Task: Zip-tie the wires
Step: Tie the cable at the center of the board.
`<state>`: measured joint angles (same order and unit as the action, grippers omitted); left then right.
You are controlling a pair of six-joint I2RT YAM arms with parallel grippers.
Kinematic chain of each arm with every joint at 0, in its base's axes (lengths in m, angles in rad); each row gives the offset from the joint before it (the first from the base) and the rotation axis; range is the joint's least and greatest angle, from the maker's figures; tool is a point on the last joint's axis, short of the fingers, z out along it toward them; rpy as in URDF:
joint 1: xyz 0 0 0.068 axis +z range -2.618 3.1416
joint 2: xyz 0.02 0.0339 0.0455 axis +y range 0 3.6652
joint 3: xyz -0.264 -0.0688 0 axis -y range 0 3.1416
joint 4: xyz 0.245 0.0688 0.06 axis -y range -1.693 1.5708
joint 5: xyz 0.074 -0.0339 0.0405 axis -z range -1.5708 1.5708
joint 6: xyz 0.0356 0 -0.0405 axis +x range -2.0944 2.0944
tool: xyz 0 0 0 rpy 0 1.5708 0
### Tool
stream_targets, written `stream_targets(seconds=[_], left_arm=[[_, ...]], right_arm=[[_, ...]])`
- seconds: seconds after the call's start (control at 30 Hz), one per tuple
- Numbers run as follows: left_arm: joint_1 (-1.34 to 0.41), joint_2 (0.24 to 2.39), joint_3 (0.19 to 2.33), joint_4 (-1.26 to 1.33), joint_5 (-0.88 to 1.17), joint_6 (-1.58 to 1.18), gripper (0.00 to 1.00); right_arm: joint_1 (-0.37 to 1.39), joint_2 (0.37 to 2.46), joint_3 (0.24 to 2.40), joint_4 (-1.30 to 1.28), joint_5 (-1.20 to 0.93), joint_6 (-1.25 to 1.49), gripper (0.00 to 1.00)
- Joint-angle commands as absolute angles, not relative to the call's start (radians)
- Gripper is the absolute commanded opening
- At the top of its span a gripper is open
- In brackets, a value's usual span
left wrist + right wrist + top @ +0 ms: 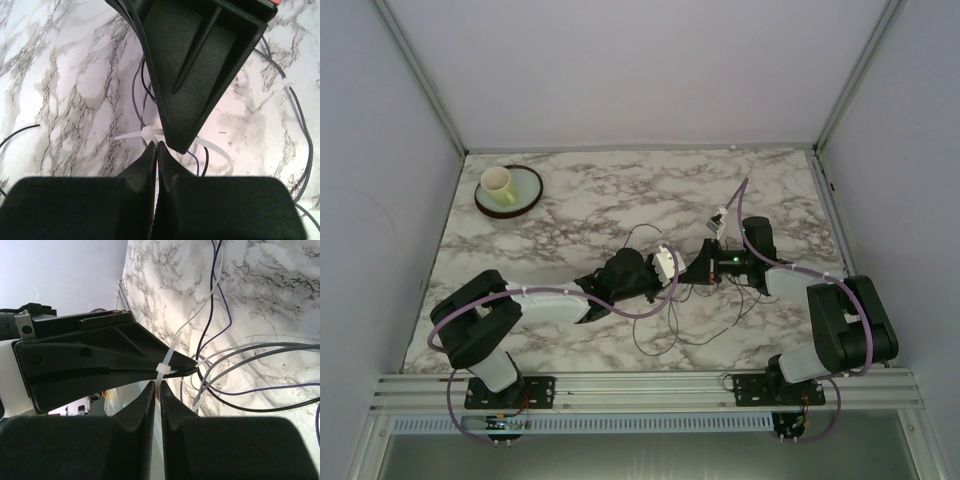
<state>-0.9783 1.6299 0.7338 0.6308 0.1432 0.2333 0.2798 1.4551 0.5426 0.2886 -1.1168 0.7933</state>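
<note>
The wires (pixel 660 312) lie in loose thin loops on the marble table (pixel 570 215), below where both grippers meet. They also show in the left wrist view (pixel 300 115) and the right wrist view (pixel 240 407). A white zip tie (pixel 145 134) loops round several of them. My left gripper (pixel 156 146) is shut, with the tie's strap pinched at its tips just under the tie's head. My right gripper (pixel 159 385) is shut on the tie's strap just below the head (pixel 164 367). In the top view the left gripper (pixel 678 276) and the right gripper (pixel 698 272) are tip to tip.
A pale yellow cup (pixel 498 185) stands on a dark-rimmed plate (pixel 528 196) at the far left corner. White enclosure walls stand on three sides. An aluminium rail (pixel 640 385) with both arm bases runs along the near edge.
</note>
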Motion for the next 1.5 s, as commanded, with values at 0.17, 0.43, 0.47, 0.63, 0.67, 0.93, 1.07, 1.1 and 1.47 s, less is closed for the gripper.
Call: stream_targets(seconds=[0.17, 0.43, 0.47, 0.63, 0.67, 0.93, 1.07, 1.1, 1.47], left_arm=[[-0.993, 1.628, 0.743, 0.692, 0.165, 0.192, 0.0], [-0.991, 1.632, 0.747, 0.683, 0.164, 0.187, 0.0], [-0.991, 1.633, 0.748, 0.683, 0.165, 0.185, 0.0], [-0.99, 1.637, 0.754, 0.676, 0.175, 0.171, 0.0], [-0.989, 1.639, 0.756, 0.673, 0.179, 0.17, 0.0], [-0.988, 1.64, 0.759, 0.665, 0.2, 0.162, 0.0], [-0.987, 1.639, 0.754, 0.668, 0.212, 0.155, 0.0], [-0.985, 1.638, 0.754, 0.67, 0.216, 0.151, 0.0], [-0.982, 1.635, 0.751, 0.678, 0.233, 0.143, 0.0]], right_arm=[[0.265, 1.434, 0.548, 0.295, -1.116, 0.775, 0.14], [0.264, 1.401, 0.548, 0.27, -1.103, 0.746, 0.23], [0.265, 1.398, 0.551, 0.256, -1.096, 0.734, 0.24], [0.259, 1.385, 0.576, 0.153, -1.052, 0.654, 0.27], [0.258, 1.382, 0.583, 0.135, -1.044, 0.64, 0.28], [0.252, 1.36, 0.64, 0.065, -1.021, 0.569, 0.32], [0.25, 1.351, 0.667, 0.073, -1.042, 0.582, 0.35], [0.249, 1.355, 0.67, 0.074, -1.043, 0.584, 0.36], [0.259, 1.392, 0.673, 0.072, -1.053, 0.578, 0.35]])
